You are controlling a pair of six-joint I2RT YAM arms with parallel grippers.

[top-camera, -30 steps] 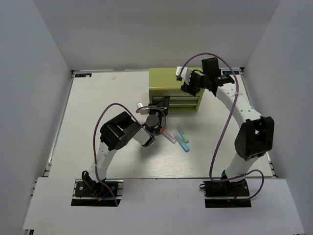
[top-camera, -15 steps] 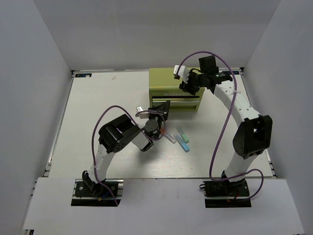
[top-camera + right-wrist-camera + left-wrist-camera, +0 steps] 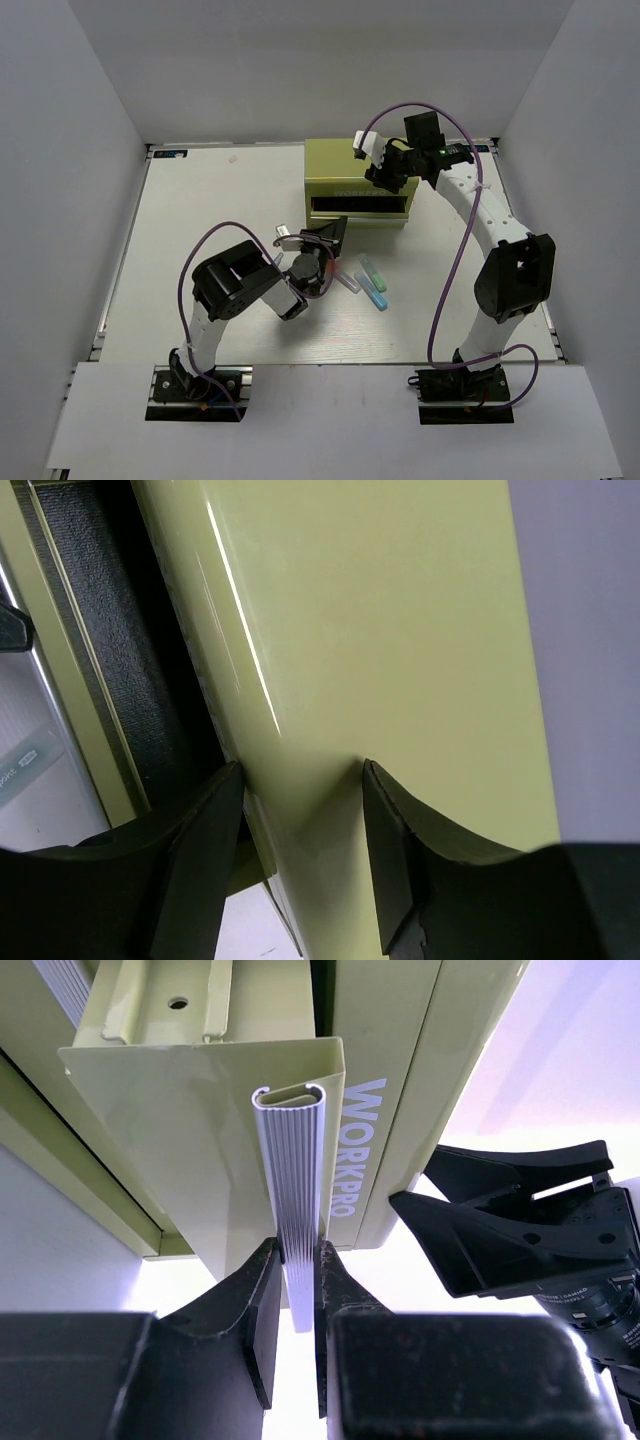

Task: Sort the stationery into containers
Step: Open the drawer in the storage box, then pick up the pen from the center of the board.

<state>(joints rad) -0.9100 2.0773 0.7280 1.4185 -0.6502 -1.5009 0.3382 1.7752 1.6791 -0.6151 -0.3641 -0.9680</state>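
Observation:
The olive-green chest (image 3: 355,165) stands at the back middle of the table. One drawer is pulled out, and its black-lined inside (image 3: 358,205) shows. My left gripper (image 3: 325,238) is shut on the drawer's ribbed silver handle (image 3: 292,1180), pinched between both fingers (image 3: 262,1300). My right gripper (image 3: 385,172) sits on the chest's top, its fingers (image 3: 395,820) straddling and touching the top front edge (image 3: 300,730). A lilac pen (image 3: 345,280), a green-tipped teal pen (image 3: 372,270) and a blue pen (image 3: 378,297) lie on the table in front of the chest. I cannot make out the slim light blue pen.
The pens lie just right of my left wrist (image 3: 300,272). White walls close the table's back and sides. The drawer's black liner (image 3: 100,630) shows beside the right gripper. The WORKPRO label (image 3: 358,1145) marks the chest's front.
My left gripper has drawn back toward the near side with the handle in it, and the drawer has slid out. The right gripper has stayed put on the chest top.

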